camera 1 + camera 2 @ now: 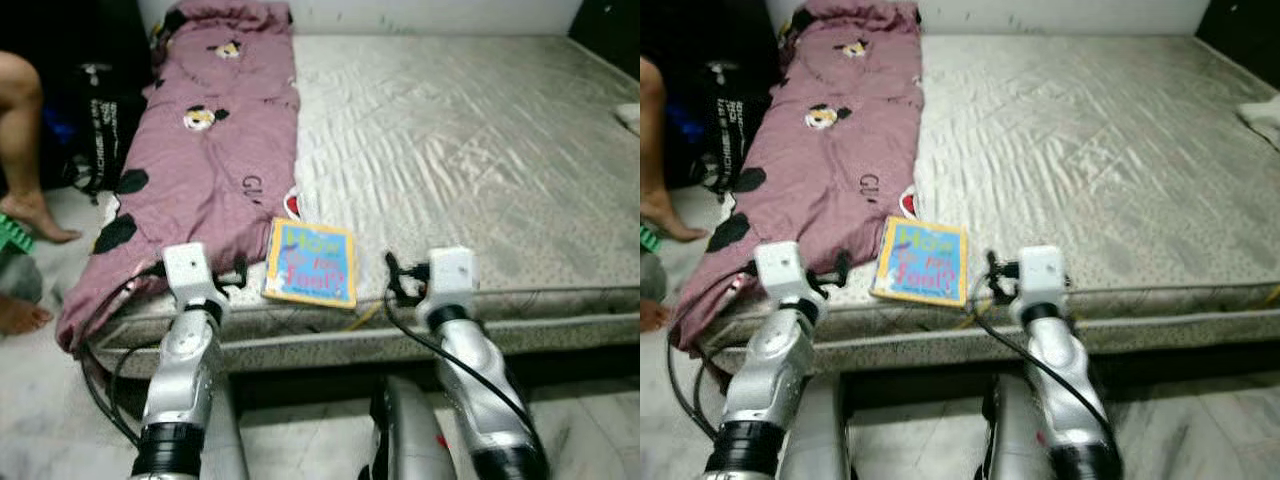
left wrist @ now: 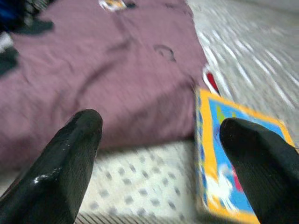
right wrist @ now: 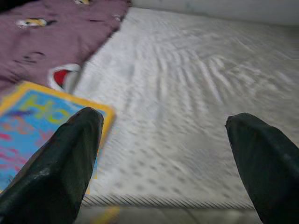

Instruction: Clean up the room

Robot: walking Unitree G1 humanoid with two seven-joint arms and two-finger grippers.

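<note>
A yellow-bordered blue children's book (image 1: 311, 263) lies flat at the near edge of the mattress (image 1: 470, 150). A mauve blanket (image 1: 205, 140) with cartoon prints runs down the bed's left side and hangs over the corner. My left gripper (image 2: 161, 161) is open, low over the mattress edge between the blanket and the book (image 2: 236, 158). My right gripper (image 3: 166, 154) is open too, just right of the book (image 3: 39, 126), above bare sheet. In the head views both wrists (image 1: 190, 270) (image 1: 450, 272) sit at the bed's front edge, one on each side of the book.
A person's bare legs and feet (image 1: 25, 150) stand on the floor at the left, by a dark bag (image 1: 100, 125) and a green object (image 1: 14, 232). A small white item (image 1: 630, 115) lies at the bed's right edge. The headboard wall (image 1: 430, 15) closes the far side.
</note>
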